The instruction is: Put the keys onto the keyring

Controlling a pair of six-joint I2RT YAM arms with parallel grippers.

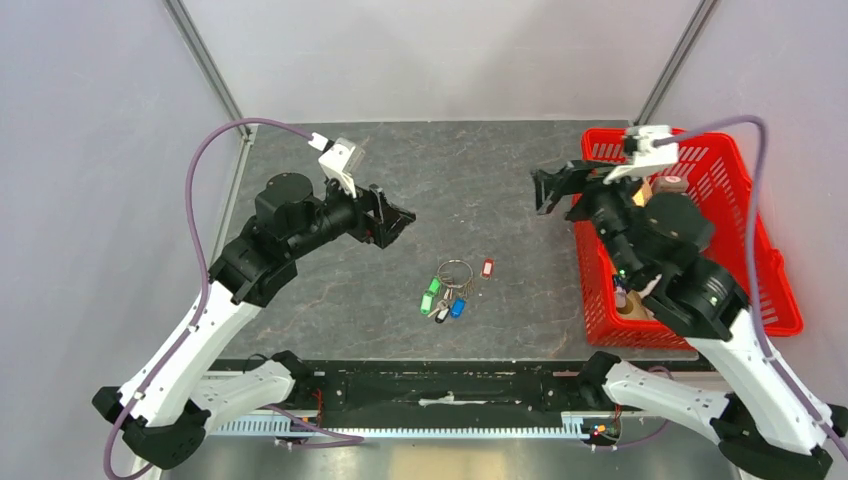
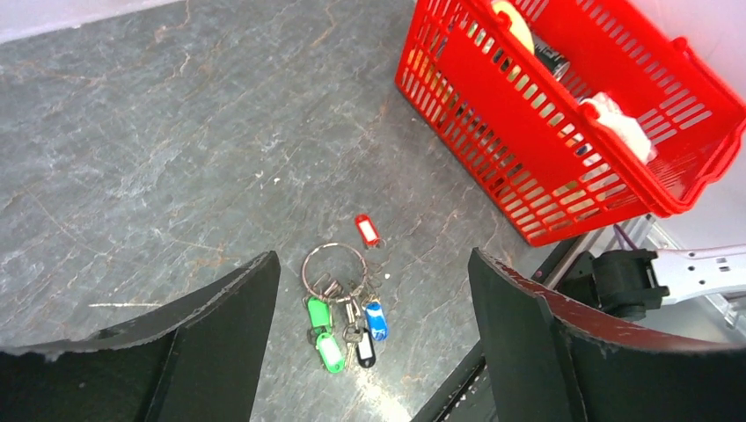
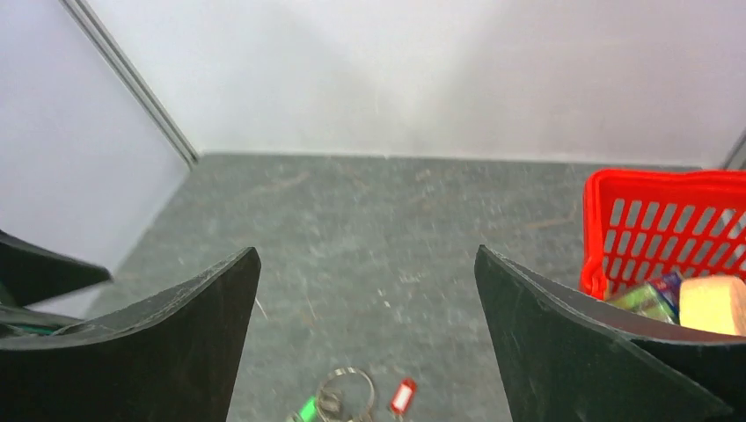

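- While looking down from the top view, finding the keyring [image 1: 455, 270] lying flat at mid-table, between the two arms, touching neither.
- Seeing the keys [image 1: 445, 300] bunching at the ring's near side: two green, one blue, one dark tag.
- Noting the red key [image 1: 487, 268] lying just beside the ring on the basket side, apart from the bunch.
- Logging the left gripper [image 1: 400, 220] hanging above the table, jaws spread wide, gripping nothing.
- Logging the right gripper [image 1: 540, 192] hanging likewise, jaws parted and bare, near the red basket [image 1: 770, 250].
- Getting finer detail from the left wrist view only: smaller loops [image 2: 327, 283] crowding the keyring [image 2: 334, 268] at its lower arc, the whole bunch showing between the two black fingers [image 2: 220, 343].
- Failing to tell threaded keys from loose ones in any view.
- Catching from the right wrist view only the ring's upper arc [image 3: 346, 387], the red key [image 3: 403, 396] and a sliver of green, all cut by the bottom edge.
- Missing most basket contents from above; picking up a yellow thing [image 2: 515, 22] and a white wad [image 2: 620, 123] from the left wrist, a tan block [image 3: 713, 303] from the right.
- Recording a grey, veined, stone-look table [image 1: 330, 290], pale walls [image 1: 430, 60] closing in on three sides, metal posts [image 1: 205, 60] rising at the back corners, purple cables [image 1: 200, 200] looping off both wrists.
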